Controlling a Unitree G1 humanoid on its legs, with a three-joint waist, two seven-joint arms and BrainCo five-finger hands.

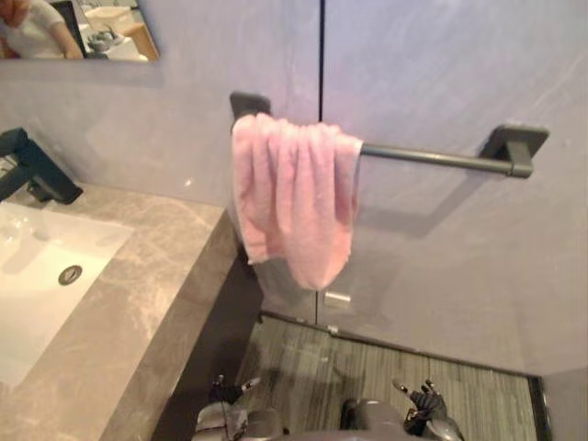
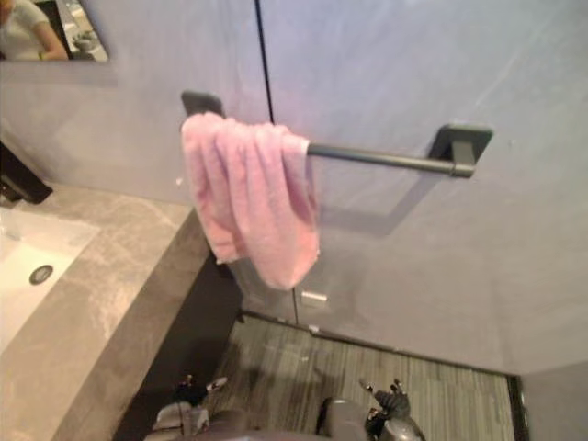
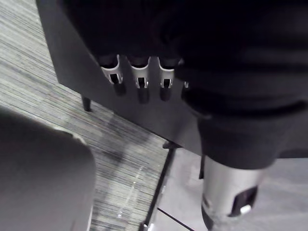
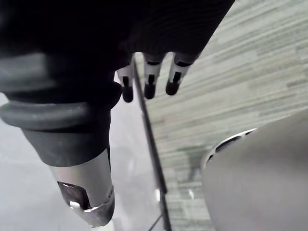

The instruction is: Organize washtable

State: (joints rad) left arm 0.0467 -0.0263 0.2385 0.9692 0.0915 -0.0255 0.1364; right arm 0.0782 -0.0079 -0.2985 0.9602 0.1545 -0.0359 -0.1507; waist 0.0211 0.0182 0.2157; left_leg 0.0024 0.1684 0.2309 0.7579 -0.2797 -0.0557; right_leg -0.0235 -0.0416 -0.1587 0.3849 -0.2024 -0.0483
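1. Hanging bunched at the left end of the rail (image 1: pixel 432 158), the pink towel (image 1: pixel 292 197) looks like the job in hand; spreading it evenly along the rail would tidy it.
2. Left hand (image 1: pixel 223 393) and right hand (image 1: pixel 425 401) sit low above the floor, fingers relaxed, holding nothing.
3. Pinching a lower corner and drawing it sideways should suit such soft cloth.
4. The counter (image 1: pixel 138 303) edge crowds the left arm's side; free room lies rightward along the bare rail.

Soft even light w/ faint shadows
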